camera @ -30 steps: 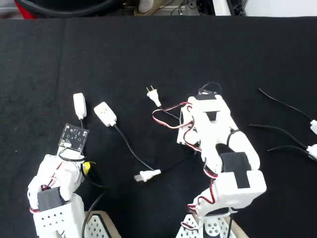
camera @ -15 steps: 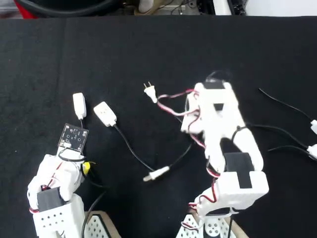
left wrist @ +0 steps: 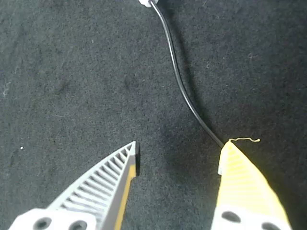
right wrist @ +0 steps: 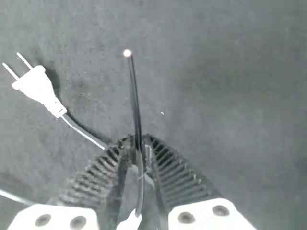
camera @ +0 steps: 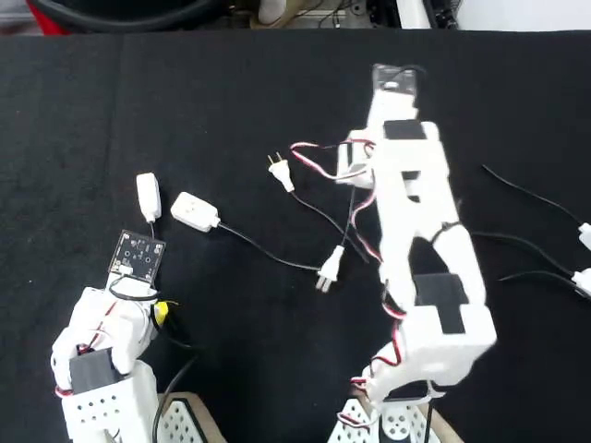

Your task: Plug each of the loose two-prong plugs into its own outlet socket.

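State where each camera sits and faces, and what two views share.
High view: fixed above the table, looking down; left arm and outstretched right arm both show.
Left wrist view: on the left arm, facing a black cable past the open left end effector.
Right wrist view: on the right arm, facing down past the right end effector, shut on a thin cable.
Shared: high and right wrist views show one two-prong plug.

The left arm sits folded at the near left, its left gripper pointing down with the jaws spread apart. The right arm is stretched toward the far side, right of centre. Its right gripper is clamped on a thin black cord.
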Robot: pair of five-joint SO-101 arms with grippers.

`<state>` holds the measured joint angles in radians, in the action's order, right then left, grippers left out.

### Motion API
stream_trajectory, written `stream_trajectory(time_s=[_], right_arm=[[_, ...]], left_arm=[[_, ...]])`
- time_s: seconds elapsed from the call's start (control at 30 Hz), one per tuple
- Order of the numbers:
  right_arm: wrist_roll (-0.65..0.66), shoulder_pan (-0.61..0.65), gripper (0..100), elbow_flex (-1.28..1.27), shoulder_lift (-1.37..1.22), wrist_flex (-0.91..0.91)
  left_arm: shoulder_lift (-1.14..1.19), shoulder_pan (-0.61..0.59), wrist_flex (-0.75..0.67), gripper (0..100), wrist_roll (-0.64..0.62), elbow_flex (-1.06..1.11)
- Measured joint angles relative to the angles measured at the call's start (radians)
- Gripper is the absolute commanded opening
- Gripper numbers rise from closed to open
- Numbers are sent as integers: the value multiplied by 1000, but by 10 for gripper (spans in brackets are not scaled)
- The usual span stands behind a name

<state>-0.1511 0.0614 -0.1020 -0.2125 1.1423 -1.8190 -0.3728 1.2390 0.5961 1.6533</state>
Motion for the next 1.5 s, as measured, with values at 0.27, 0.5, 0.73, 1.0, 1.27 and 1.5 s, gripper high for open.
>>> stream_trajectory(time_s=[0.27, 0.5, 0.73, 1.0, 1.27, 1.5], right_arm=[[87, 55, 237, 55, -143, -46], [48, 32, 189, 278, -135, 295], [26, 31, 128, 316, -140, 574], [21, 103, 126, 100, -170, 549], [17, 112, 126, -64, -170, 419], [-21, 155, 125, -132, -163, 324]], left_arm=[[0, 0, 0, 274, 0, 0], [0, 0, 0, 274, 0, 0], [0, 0, 0, 274, 0, 0], [0, 0, 0, 274, 0, 0], [-2, 0, 0, 274, 3, 12], [-2, 0, 0, 274, 5, 12]])
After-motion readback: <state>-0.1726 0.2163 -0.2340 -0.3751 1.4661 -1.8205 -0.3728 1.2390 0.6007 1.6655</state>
